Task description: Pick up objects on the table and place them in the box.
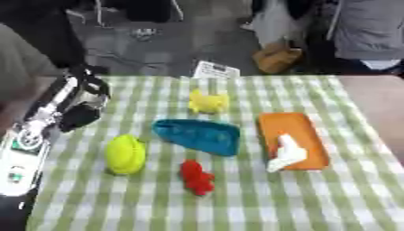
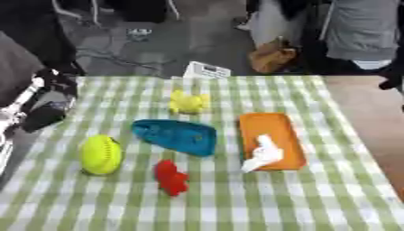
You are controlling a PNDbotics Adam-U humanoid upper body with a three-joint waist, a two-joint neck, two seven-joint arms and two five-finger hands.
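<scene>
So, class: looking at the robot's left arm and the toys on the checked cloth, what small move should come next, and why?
Probably reach the left hand down toward the yellow-green ball. That hand hangs over the table's left edge holding nothing visible, the ball lies nearest it, and only a white object sits in the orange tray. Whether its fingers are open cannot be told.

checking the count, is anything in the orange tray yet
Yes, one thing: a white object lies in the orange tray, at its near end. The other toys lie on the cloth.

Black-and-silver left arm [image 1: 55,108], white panel
</scene>
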